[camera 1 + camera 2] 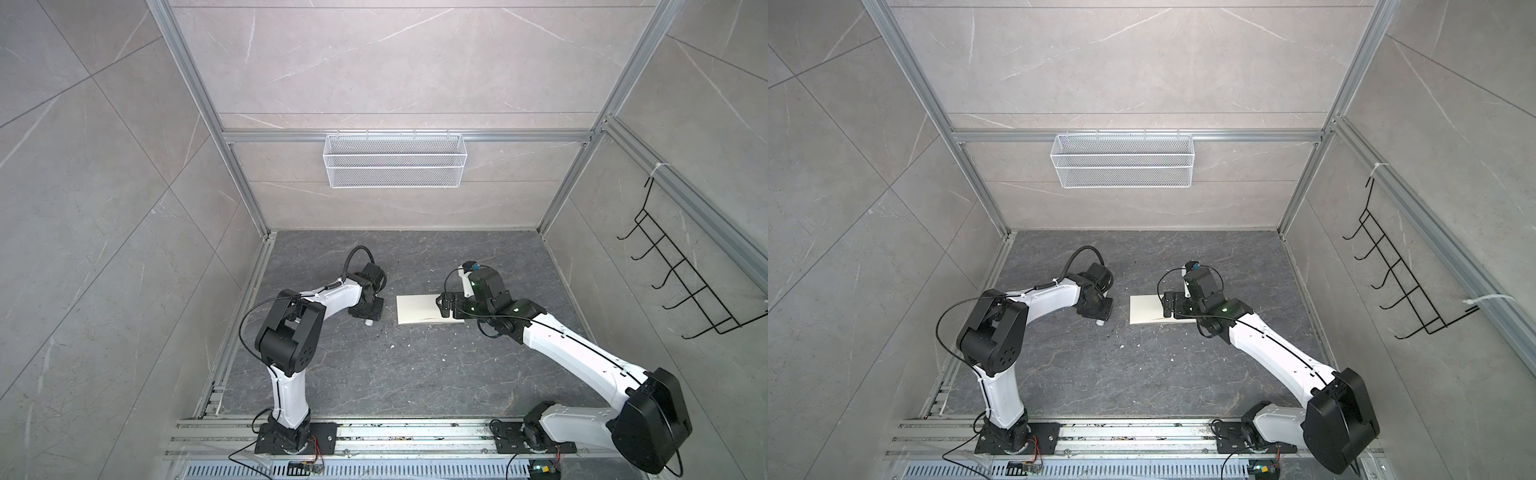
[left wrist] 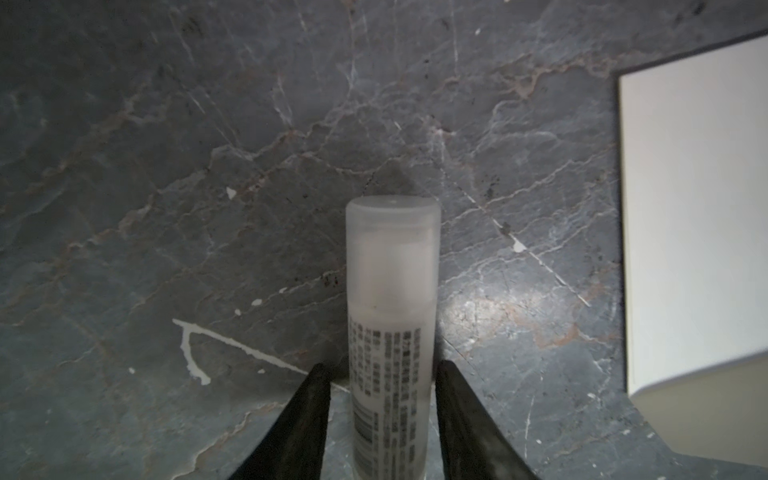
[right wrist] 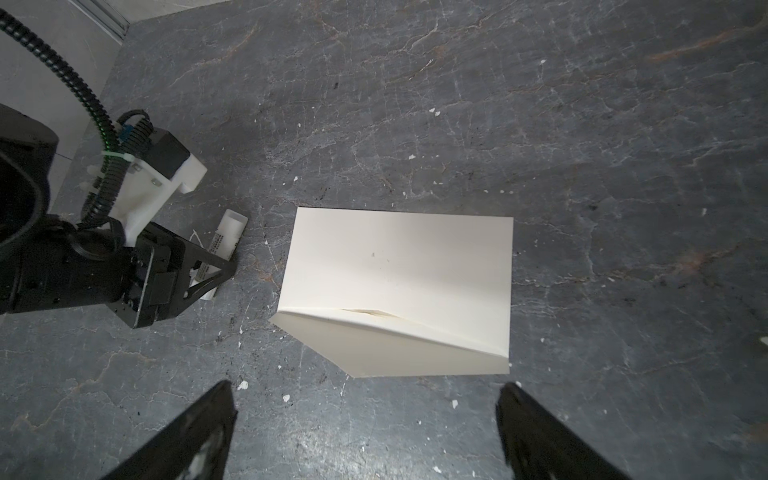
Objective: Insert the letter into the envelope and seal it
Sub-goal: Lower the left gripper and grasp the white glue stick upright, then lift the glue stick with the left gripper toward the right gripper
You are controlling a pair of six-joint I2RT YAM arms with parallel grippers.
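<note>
We judge the step in hand to be picking up the glue stick (image 2: 392, 291) so that the envelope (image 3: 399, 266) can be sealed. The tube lies flat on the worktop (image 1: 415, 374), just beside the envelope's short edge.

To do it well, we want the grip on the printed body, not on the frosted cap, which has to stay free for pulling off. The tube should sit square between the jaws, since a round tube squeezed off-centre may roll or twist out. A lift straight up would keep it clear of the envelope.

The left gripper (image 2: 382, 368) straddles the tube low on its label, jaws partly apart. One finger shows a sliver of worktop beside the tube and the other stands at its wall, so we see no firm clamp yet.

The right gripper (image 3: 368, 384) hovers over the envelope with its jaws spread wide, holding and touching nothing.

The envelope rests on the worktop with its flap part-raised and puckered along the fold. The letter shows in no view; we take it to be inside.
</note>
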